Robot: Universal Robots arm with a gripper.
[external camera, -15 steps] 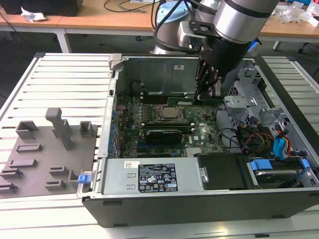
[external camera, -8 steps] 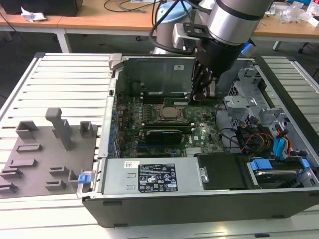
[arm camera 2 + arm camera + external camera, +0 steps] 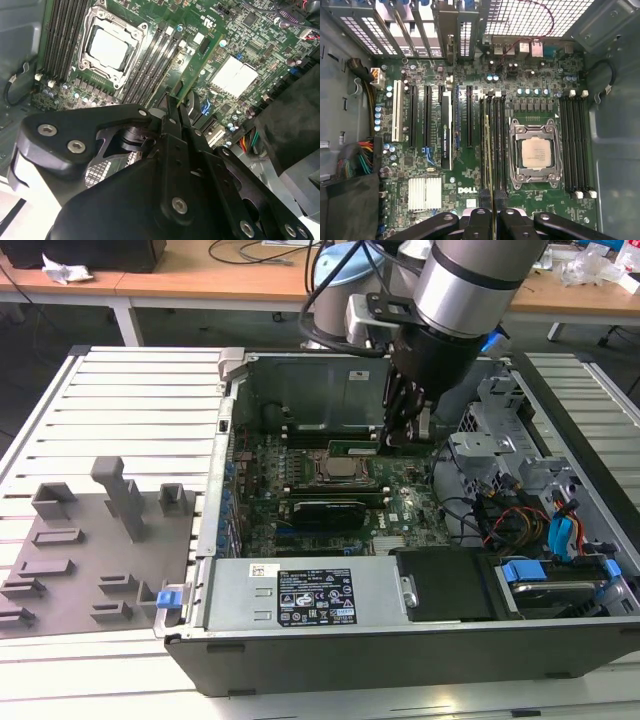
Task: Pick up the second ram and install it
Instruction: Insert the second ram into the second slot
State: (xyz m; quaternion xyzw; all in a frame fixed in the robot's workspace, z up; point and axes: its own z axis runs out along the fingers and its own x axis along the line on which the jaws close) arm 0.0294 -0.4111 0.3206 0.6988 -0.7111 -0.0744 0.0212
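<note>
the gripper (image 3: 491,216) pinches the second ram (image 3: 489,155) tight, its long side lined up over the slots (image 3: 496,145).

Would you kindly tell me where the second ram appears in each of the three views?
Exterior view: the second ram juts from the end effector toward the exterior view's left, by the processor socket.
Second wrist view: a green strip clamped in the end effector.
First wrist view: a thin edge alongside the memory slots.
Shared landmark: the silver processor socket.
</note>
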